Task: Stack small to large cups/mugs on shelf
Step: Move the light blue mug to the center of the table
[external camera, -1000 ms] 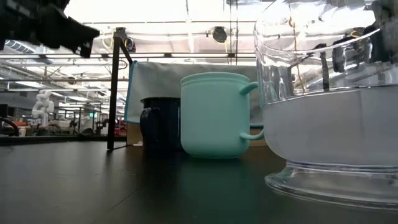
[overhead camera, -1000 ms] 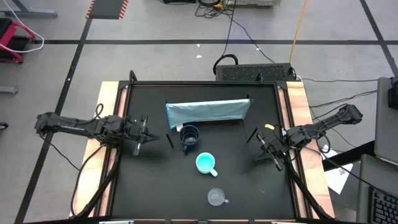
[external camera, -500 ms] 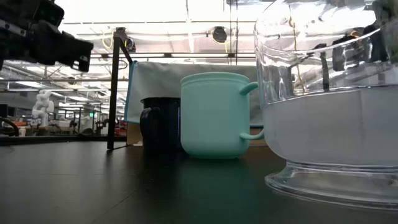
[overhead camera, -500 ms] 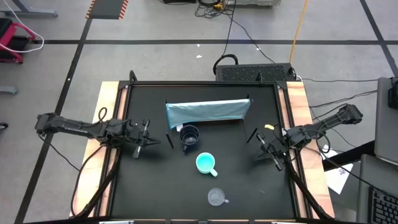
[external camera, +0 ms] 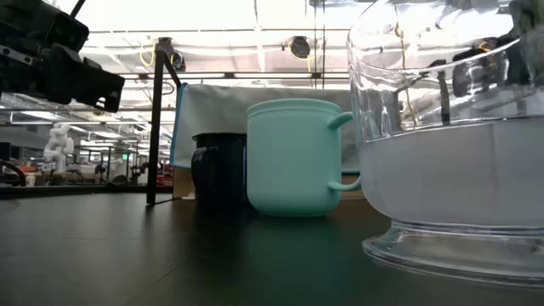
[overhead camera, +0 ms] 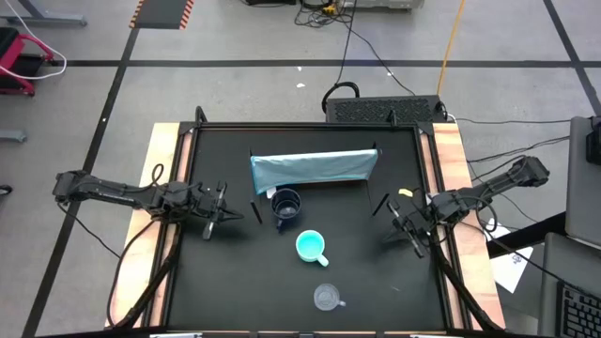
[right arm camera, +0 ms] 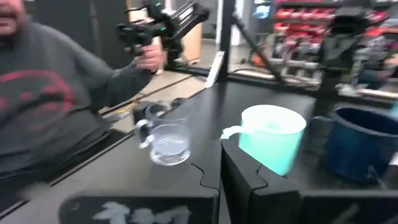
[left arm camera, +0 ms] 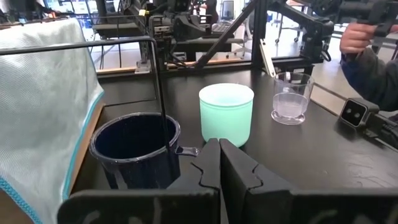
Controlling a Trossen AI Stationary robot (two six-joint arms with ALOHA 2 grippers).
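Drifting slightly back toward nine o'clock, the left end effector (overhead camera: 228,215) (fingers together, empty, like the right end effector (overhead camera: 392,223)) leaves the navy mug (overhead camera: 285,207) ungrasped.

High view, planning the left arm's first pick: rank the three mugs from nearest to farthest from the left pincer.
From the shut left pincer:
1. Navy mug, just in front of the shelf.
2. Turquoise mug, mid-table.
3. Clear mug, by the table's near edge.

navy mug (overhead camera: 285,204) | turquoise mug (overhead camera: 311,246) | clear mug (overhead camera: 326,298) | blue-grey shelf (overhead camera: 313,169)
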